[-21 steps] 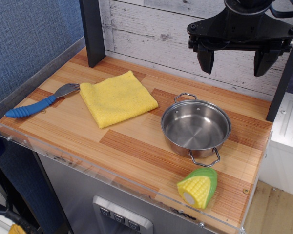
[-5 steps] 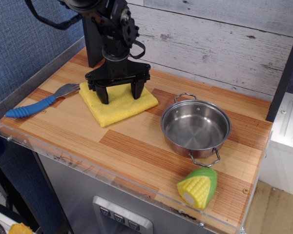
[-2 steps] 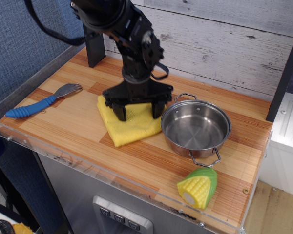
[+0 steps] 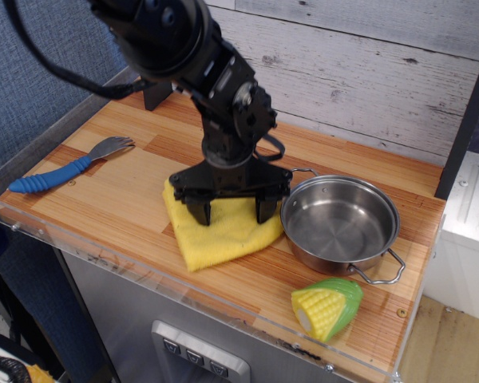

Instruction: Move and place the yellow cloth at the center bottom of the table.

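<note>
The yellow cloth [image 4: 221, 234] lies flat on the wood-plank table [image 4: 104, 199], near the middle of the front edge and just left of the steel pot. My gripper [image 4: 232, 211] points straight down over the cloth's far half. Its two black fingers [image 4: 199, 211] stand wide apart, with their tips down on the cloth. No fold of cloth shows pinched between them. The arm hides the cloth's back edge.
A steel pot [image 4: 340, 226] stands right of the cloth, touching or almost touching the finger on the right. A toy corn [image 4: 326, 307] lies at the front right. A blue-handled fork [image 4: 62, 168] lies at the left. A clear rim [image 4: 144, 275] edges the front.
The gripper came down onto the cloth at the back left and slid it right and toward the front edge. The pot has shifted right and turned, and the corn has turned a little.
</note>
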Tool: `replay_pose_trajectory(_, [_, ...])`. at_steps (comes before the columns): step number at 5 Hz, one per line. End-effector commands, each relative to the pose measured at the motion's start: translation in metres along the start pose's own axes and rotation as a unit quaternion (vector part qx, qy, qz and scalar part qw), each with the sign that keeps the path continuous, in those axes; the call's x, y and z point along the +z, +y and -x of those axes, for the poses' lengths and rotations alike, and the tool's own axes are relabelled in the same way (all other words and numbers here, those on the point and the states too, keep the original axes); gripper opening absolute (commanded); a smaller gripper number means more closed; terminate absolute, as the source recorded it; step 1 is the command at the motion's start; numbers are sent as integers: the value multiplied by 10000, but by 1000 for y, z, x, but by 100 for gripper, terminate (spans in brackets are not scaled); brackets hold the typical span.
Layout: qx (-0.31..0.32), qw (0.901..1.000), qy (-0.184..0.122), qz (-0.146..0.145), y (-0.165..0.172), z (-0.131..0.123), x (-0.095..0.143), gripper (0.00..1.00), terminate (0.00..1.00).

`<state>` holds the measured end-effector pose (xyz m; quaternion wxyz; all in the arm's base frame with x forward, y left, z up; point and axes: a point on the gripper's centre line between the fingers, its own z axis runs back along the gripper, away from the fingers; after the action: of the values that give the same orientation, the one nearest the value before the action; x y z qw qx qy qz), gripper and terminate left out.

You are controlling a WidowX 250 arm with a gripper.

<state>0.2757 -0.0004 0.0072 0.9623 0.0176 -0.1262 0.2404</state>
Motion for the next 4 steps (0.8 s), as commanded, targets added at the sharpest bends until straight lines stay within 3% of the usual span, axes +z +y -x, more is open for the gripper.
replay_pose_trajectory(1, [252,9995,-34,-202,34,20,8,100,0])
replay_pose_trajectory(4, [568,9981,-151,-160,37,10,21,100,0])
